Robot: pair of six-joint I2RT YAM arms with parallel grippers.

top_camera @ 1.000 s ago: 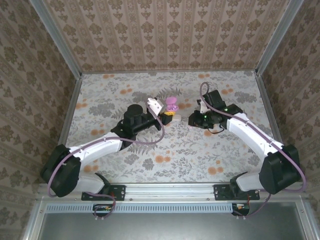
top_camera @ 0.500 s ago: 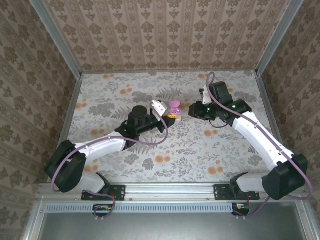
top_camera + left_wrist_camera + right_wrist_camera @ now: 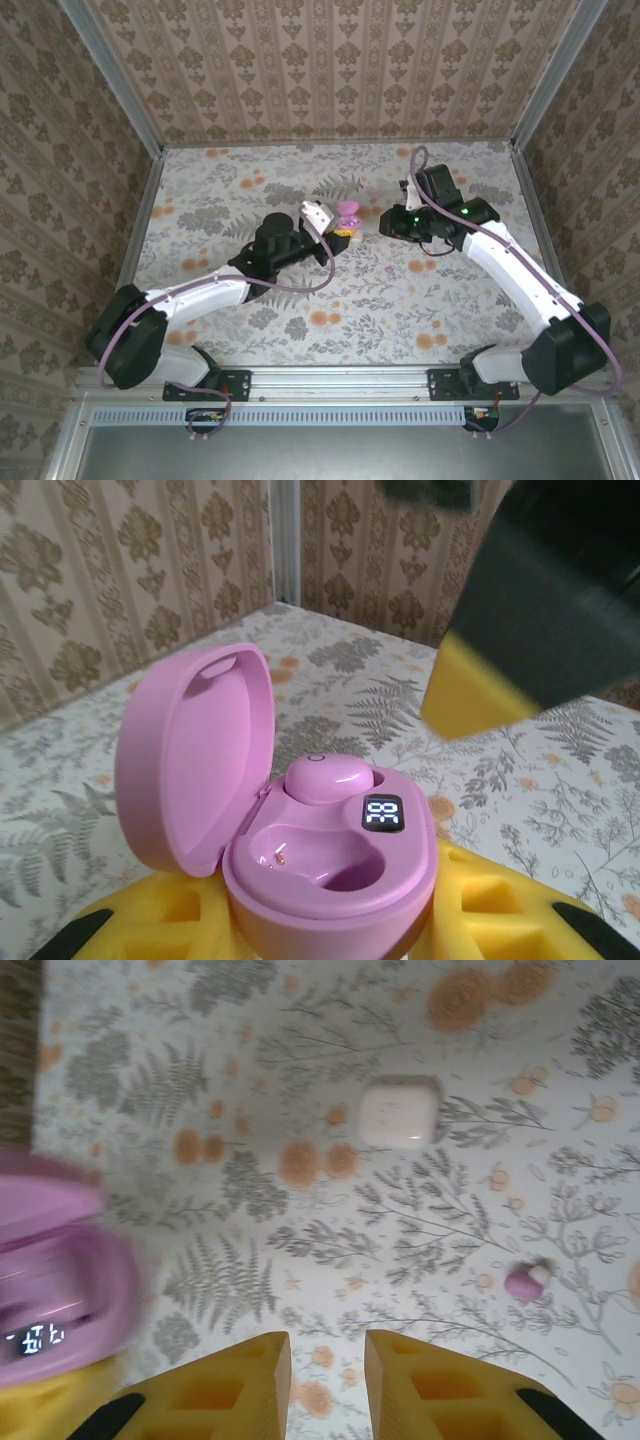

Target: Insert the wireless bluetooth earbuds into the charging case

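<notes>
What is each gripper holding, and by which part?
The left gripper holds the pink charging case by its lower body, pinched between the yellow pads. The right gripper holds nothing.

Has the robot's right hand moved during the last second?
Yes. In the overhead view the right hand has shifted a little away from the arm bases, towards the back wall.
</notes>
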